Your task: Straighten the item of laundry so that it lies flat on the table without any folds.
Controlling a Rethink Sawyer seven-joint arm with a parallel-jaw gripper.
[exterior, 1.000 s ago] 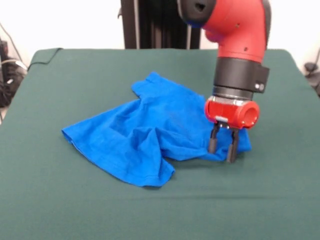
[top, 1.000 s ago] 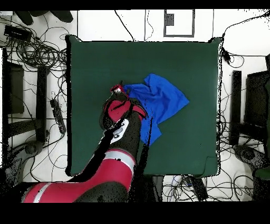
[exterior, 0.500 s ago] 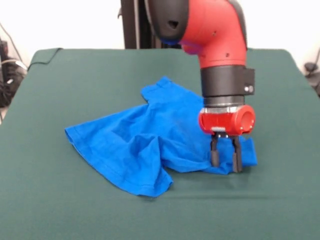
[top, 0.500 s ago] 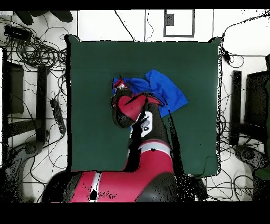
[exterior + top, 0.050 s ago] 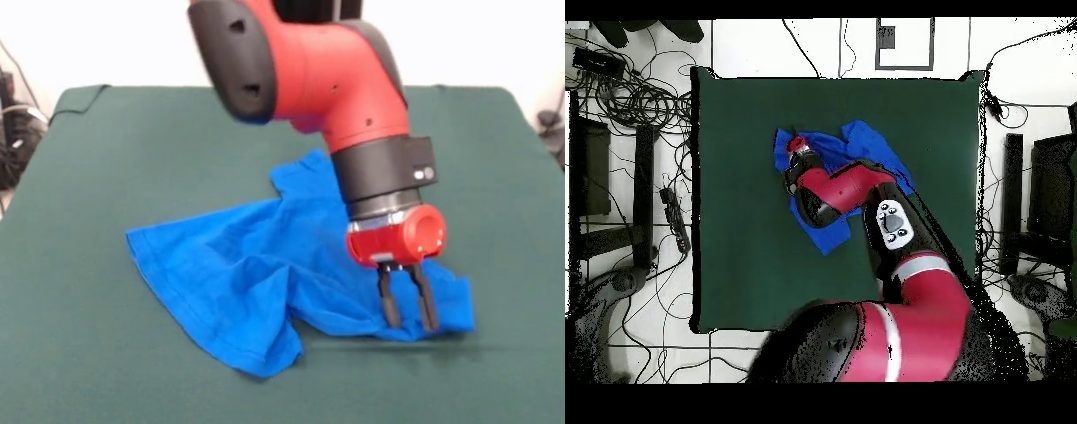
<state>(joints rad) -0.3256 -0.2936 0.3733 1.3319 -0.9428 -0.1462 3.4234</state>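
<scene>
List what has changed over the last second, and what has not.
In the front view the gripper has travelled toward the camera and a little rightward, its fingers down at the corner of the blue T-shirt, dragging the whole shirt with it. The arm has swung leftward across that view. The shirt remains creased and folded over itself. The green table has not moved.

The tool [image 5: 407, 306] pinches the right edge of the rumpled blue T-shirt [image 5: 265, 278] on the green table [image 5: 106, 150].
</scene>
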